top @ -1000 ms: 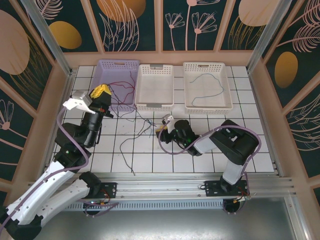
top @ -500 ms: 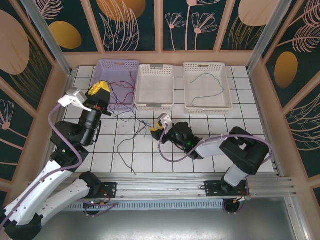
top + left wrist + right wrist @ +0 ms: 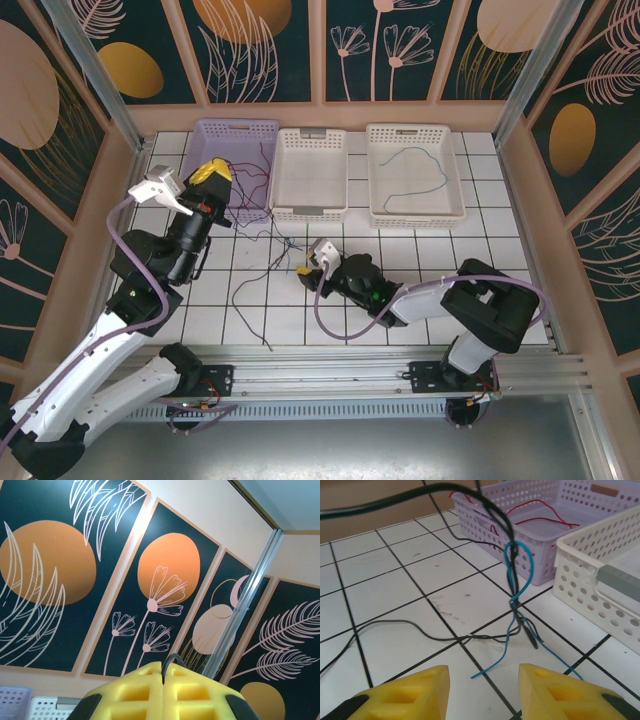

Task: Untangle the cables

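My left gripper [image 3: 210, 176] is raised at the lilac basket's near left corner, shut on a black cable. In the left wrist view, that cable [image 3: 172, 659] loops out from between the closed yellow pads [image 3: 164, 668]. It runs taut down to a knot [image 3: 285, 243] of black and blue cables on the tiles. My right gripper [image 3: 306, 268] stands open, low over the tiles, just short of the knot. In the right wrist view the knot [image 3: 514, 600] hangs ahead of the open jaws [image 3: 482, 690], and a loose blue end [image 3: 495, 665] lies between them. A red cable [image 3: 535, 515] lies in the lilac basket.
Three baskets stand along the back: lilac [image 3: 236, 128], a white one in the middle [image 3: 310, 210] and a white one on the right [image 3: 415, 216] holding a blue cable [image 3: 415, 172]. A long black strand [image 3: 252, 300] trails toward the near rail.
My right gripper has risen and moved slightly left toward the knot, its jaws a touch wider. My left gripper has barely moved, still holding the black cable.
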Tool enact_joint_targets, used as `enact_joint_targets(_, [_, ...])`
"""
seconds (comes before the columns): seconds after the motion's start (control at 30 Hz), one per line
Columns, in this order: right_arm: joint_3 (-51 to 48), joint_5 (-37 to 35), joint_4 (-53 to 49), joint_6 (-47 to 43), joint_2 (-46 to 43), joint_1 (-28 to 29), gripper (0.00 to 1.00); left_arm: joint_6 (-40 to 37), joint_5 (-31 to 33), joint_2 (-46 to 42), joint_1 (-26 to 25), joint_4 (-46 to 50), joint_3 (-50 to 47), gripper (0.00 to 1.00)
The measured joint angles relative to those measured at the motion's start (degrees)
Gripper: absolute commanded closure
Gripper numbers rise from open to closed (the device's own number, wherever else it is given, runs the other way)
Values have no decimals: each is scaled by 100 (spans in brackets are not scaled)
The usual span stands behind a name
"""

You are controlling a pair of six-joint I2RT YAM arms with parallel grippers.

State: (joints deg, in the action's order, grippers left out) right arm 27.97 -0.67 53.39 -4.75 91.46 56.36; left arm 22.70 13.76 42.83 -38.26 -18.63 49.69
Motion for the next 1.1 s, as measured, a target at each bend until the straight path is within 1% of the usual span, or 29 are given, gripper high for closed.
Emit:
enact_joint_targets(0.13, [236,-127,-42,-205,175,-2,58,57,-52,2,0,59,31,100])
enact_joint_targets(0.33, [654,-103,-103,-380,538,-87,58,118,-136,15,0,107,63,100])
enact_joint_targets(0.43, [780,-66,-127,-402,704,-181,60,125,-140,31,0,140,63,100])
enact_joint_targets(0.53, [887,33,-199,-420,833,-271,67,125,-142,37,0,197,70,100])
enact_joint_targets(0.57, [920,63,-236,-424,861,-297,71,125,-142,37,0,216,74,100])
enact_joint_targets(0.6, [935,90,-243,-417,881,-321,77,122,-140,37,0,225,81,100])
enact_joint_targets(0.63, [940,118,-262,-411,887,-343,87,125,-140,35,0,227,81,100])
enact_joint_targets(0.67, [940,146,-275,-417,890,-358,93,125,-140,35,0,238,90,100])
enact_joint_targets(0.7, [940,184,-289,-407,890,-382,98,122,-138,35,0,240,94,100])
enact_joint_targets(0.73, [940,214,-299,-398,890,-393,100,122,-136,35,0,243,96,100])
enact_joint_targets(0.9, [879,315,-286,-365,883,-496,100,120,-131,24,0,247,101,100])
enact_joint_targets(1.1, [400,376,-282,-24,608,-837,100,-13,39,-9,0,520,317,100])
